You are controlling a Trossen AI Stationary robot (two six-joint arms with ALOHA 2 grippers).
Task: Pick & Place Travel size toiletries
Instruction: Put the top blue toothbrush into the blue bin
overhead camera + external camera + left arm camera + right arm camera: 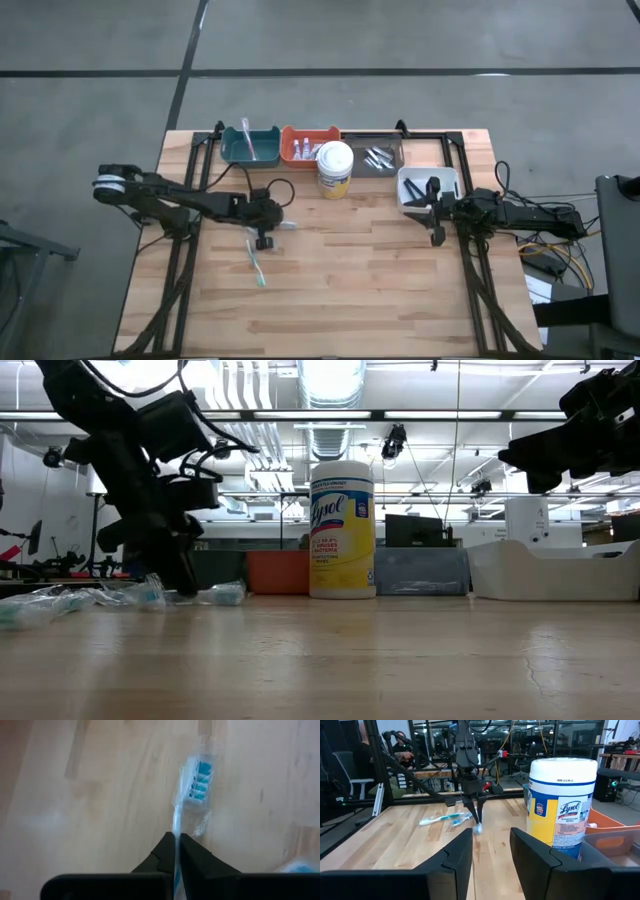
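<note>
Left gripper (pixel 176 851) jaws nearly closed (right gripper (pixel 491 851) partly open).

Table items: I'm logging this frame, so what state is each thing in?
Left end effector: shut on wrapped toothbrush, low at the table.
Second toothbrush: lying flat on table.
Right end effector: open, empty.
Wipes canister: upright, lid on.
Teal bin: holds a pink toothbrush.

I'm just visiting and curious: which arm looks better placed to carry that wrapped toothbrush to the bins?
The left. Its claw is already shut on the wrapped toothbrush on the table's left half. The right claw hangs open beside the white bin, away from the loose toothbrushes, holding nothing.
</note>
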